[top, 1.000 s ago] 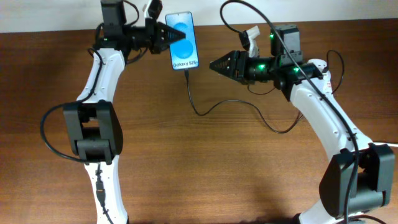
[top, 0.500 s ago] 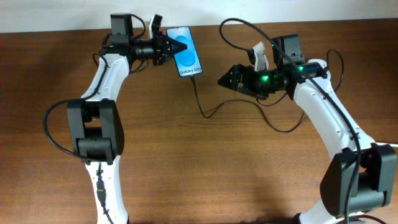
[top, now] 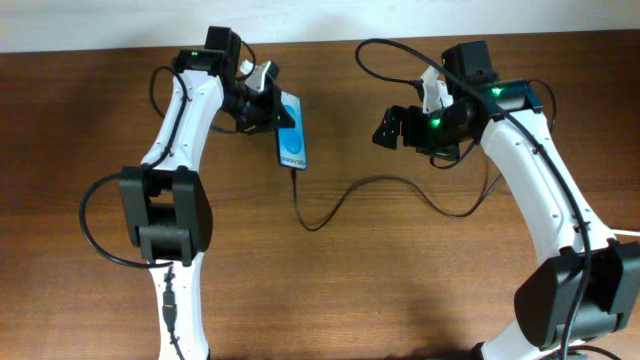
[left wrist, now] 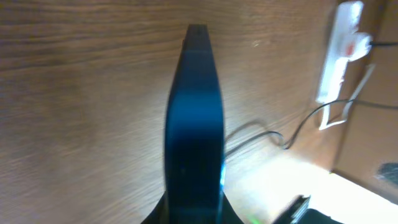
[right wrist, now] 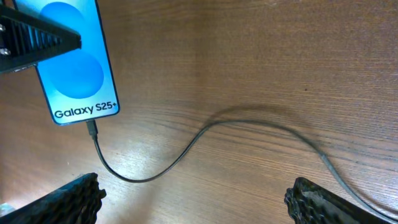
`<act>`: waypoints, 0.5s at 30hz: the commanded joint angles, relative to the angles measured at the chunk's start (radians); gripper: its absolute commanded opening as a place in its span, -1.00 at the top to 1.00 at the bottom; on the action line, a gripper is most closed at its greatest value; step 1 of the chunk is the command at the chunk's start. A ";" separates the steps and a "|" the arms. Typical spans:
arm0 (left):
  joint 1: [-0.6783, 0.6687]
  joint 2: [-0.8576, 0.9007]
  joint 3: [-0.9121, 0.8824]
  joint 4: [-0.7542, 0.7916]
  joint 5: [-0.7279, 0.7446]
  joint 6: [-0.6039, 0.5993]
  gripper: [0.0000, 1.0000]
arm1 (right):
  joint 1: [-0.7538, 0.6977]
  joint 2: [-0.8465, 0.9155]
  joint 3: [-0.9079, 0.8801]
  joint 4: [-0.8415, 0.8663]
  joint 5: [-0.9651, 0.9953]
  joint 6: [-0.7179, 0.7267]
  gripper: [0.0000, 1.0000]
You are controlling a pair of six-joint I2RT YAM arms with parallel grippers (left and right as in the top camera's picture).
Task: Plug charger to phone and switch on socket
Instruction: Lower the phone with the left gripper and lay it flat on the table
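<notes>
The phone point(top: 293, 140) has a bright blue screen with "Galaxy S25+" on it and is held up above the back of the wooden table. It also shows in the right wrist view point(right wrist: 74, 68) and edge-on in the left wrist view point(left wrist: 194, 124). My left gripper point(top: 270, 105) is shut on the phone's far end. The charger point(top: 330, 205), a thin black cable, has its tip in the phone's lower end point(right wrist: 93, 129) and loops to the right. My right gripper point(right wrist: 199, 199) is open and empty above the cable, right of the phone point(top: 392, 128). The white socket point(left wrist: 339, 50) shows only in the left wrist view.
The charger cable point(left wrist: 267, 132) runs across the table toward the socket's thick white cord point(left wrist: 348, 102). Black robot cables point(top: 400, 50) arch over the right arm. A pale wall edge runs along the table's back point(top: 330, 30).
My left gripper has swung the phone nearer, the cable still plugged in. My right gripper has drawn back to the right and turned downward.
</notes>
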 commanded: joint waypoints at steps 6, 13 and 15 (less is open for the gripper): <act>0.042 0.064 0.019 0.002 -0.025 0.208 1.00 | -0.006 0.001 0.023 -0.014 0.019 -0.037 -0.97; 0.039 0.127 0.019 0.024 -0.037 0.135 1.00 | -0.006 0.001 0.023 -0.017 0.019 -0.037 -0.97; 0.037 0.135 0.019 0.028 -0.045 0.063 1.00 | -0.006 0.001 0.023 -0.017 0.019 -0.037 -0.97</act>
